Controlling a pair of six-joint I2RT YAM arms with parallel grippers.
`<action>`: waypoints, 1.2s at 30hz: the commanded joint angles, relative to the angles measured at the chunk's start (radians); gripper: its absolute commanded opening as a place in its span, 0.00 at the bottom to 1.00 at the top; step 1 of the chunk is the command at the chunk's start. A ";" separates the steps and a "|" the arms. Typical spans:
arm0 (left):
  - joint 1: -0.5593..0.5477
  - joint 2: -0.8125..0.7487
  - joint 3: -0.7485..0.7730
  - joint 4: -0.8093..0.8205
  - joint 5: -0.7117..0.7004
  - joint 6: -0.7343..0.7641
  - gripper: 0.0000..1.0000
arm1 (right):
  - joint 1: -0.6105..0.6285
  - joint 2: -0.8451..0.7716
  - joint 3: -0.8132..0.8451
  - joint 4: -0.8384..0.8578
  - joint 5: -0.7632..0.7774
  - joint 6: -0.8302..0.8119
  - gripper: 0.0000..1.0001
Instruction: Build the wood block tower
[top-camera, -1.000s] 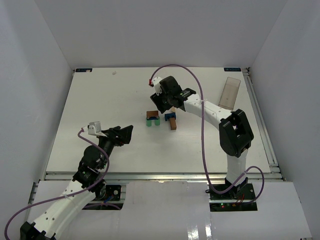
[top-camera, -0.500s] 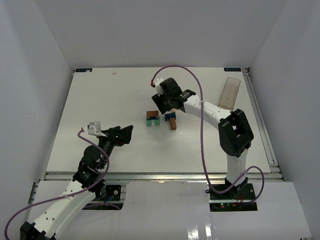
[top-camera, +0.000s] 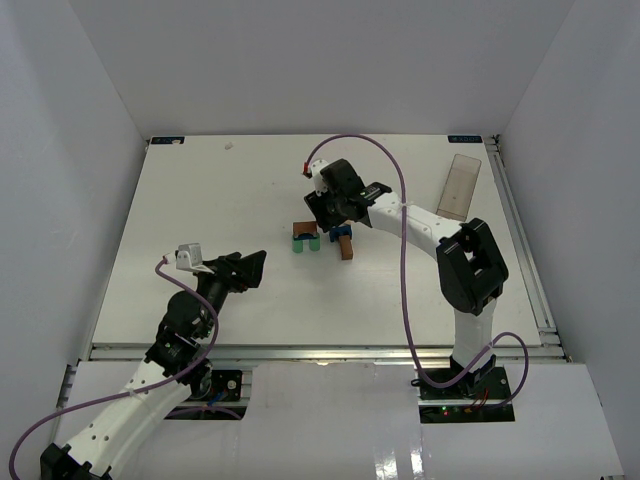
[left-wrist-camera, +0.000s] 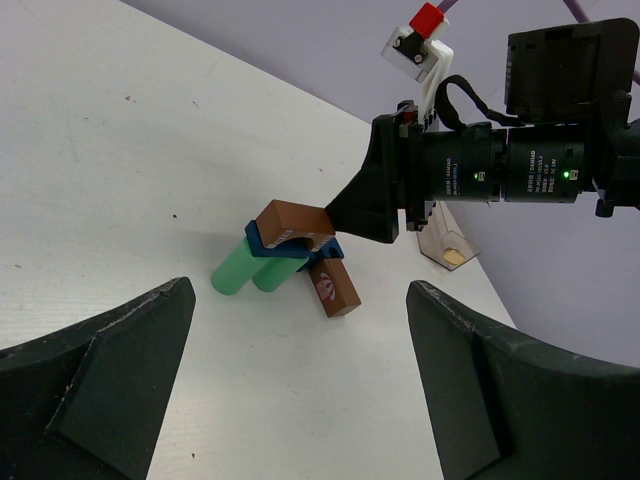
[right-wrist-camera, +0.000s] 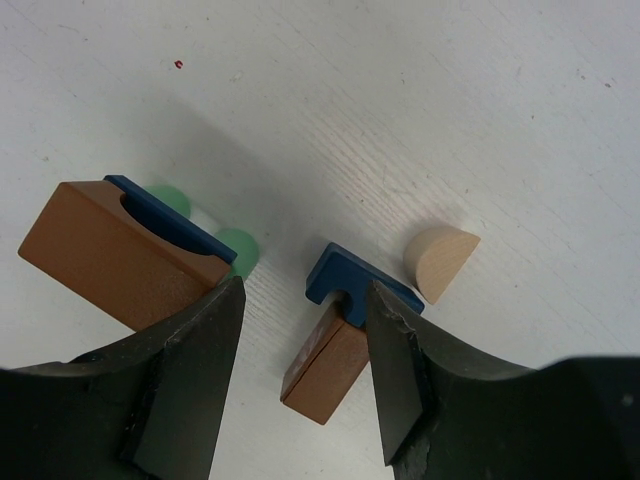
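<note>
As we lowered, right gripper (right-wrist-camera: 300, 312): half-open, empty, straddling blue piece (right-wrist-camera: 355, 280) and brown brick (right-wrist-camera: 322, 372)
Left gripper (left-wrist-camera: 300, 352): fully open, empty
Meaning: grasp likely next

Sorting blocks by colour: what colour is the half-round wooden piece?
The half-round wooden piece is pale tan, clearest in the right wrist view.

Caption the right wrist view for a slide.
Open right gripper framing a blue notched wooden block and a brown rectangular wooden brick.

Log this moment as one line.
left fingers: open, empty | right fingers: open, empty, by blue piece and brown brick | brown block over green cylinders
</note>
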 joint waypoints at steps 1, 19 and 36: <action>0.001 -0.008 0.000 0.003 0.001 0.009 0.98 | -0.003 -0.049 -0.005 0.049 -0.023 0.018 0.57; 0.000 -0.004 -0.006 0.012 0.001 0.015 0.98 | -0.014 -0.050 -0.015 0.030 0.092 0.027 0.57; 0.004 0.645 0.169 0.110 0.160 0.068 0.00 | 0.004 -0.361 -0.422 0.266 -0.070 0.103 0.57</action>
